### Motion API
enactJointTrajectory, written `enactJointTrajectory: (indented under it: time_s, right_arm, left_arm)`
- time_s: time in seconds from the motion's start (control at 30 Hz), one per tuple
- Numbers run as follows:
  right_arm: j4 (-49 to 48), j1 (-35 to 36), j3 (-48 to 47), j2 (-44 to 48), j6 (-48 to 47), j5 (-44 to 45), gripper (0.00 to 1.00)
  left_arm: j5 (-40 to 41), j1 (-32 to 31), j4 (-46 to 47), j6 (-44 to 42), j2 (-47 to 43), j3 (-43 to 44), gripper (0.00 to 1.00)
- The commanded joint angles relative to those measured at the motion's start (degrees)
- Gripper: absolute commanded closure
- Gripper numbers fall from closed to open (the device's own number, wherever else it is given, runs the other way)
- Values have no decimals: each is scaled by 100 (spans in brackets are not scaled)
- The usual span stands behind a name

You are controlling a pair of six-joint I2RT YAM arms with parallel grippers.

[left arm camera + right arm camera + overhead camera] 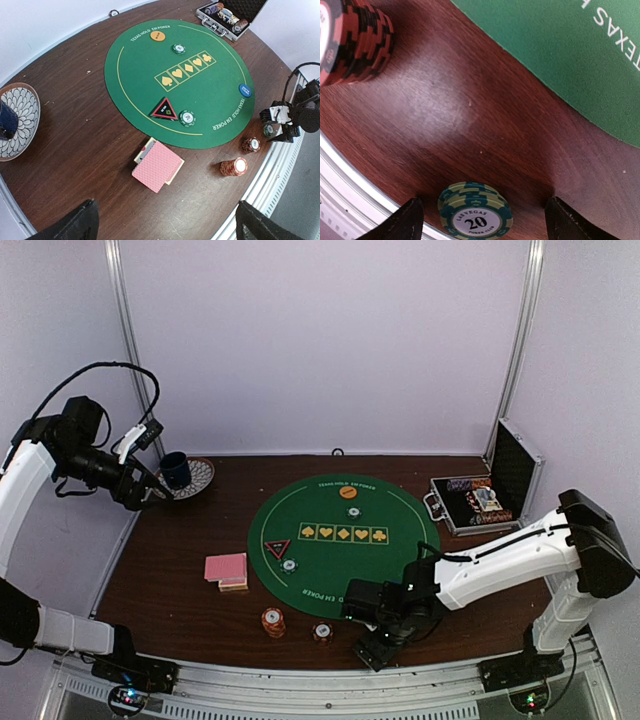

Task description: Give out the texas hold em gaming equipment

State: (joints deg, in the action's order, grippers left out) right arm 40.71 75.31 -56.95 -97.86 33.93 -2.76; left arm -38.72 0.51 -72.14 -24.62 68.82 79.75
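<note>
**Poker chips and cards spread over a dark wood table**

A metal rail (330, 680) runs along the bottom of the top view. It edges a dark brown wooden table (170, 610) with visible grain and a soft glare.

Just above the rail, a short stack of green chips (475, 212) lies flat between the fingers of the right gripper (485, 200). Its jaws stand wide, with bare wood on both sides of the chips.

To the left stand a red-and-black stack (322, 632) and a taller orange stack (273, 621), both off the round green mat (400, 515).

At left centre the playing cards (227, 569) lie pink backs up, their long axis roughly across the frame and slightly tilted.

On the mat the red triangle (277, 548) points its apex toward the bottom edge, with a green-and-white chip (289, 565) just beside it. A blue disc (245, 90) sits near the mat's rim and an orange disc (347, 492) at its upper side.

At upper right the chip case (480, 502) stands open. At upper left the left gripper (166, 203) hangs spread and empty near a cup (176, 470) on a patterned plate (203, 478). Plain white walls (330, 340) close the back.
</note>
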Motion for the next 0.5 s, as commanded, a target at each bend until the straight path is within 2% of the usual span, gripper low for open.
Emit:
enactJointTrajectory:
  time_s: [0.0, 0.27, 0.47]
  right_arm:
    - [-26, 1, 139, -133, 29, 224, 17]
    - [29, -219, 186, -72, -97, 479, 26]
    - [103, -449, 184, 157, -254, 539, 27]
  left_arm:
    - [-28, -34, 3, -95, 17, 156, 2]
    - [-70, -29, 3, -64, 17, 151, 2]
    - [-74, -34, 4, -60, -8, 138, 2]
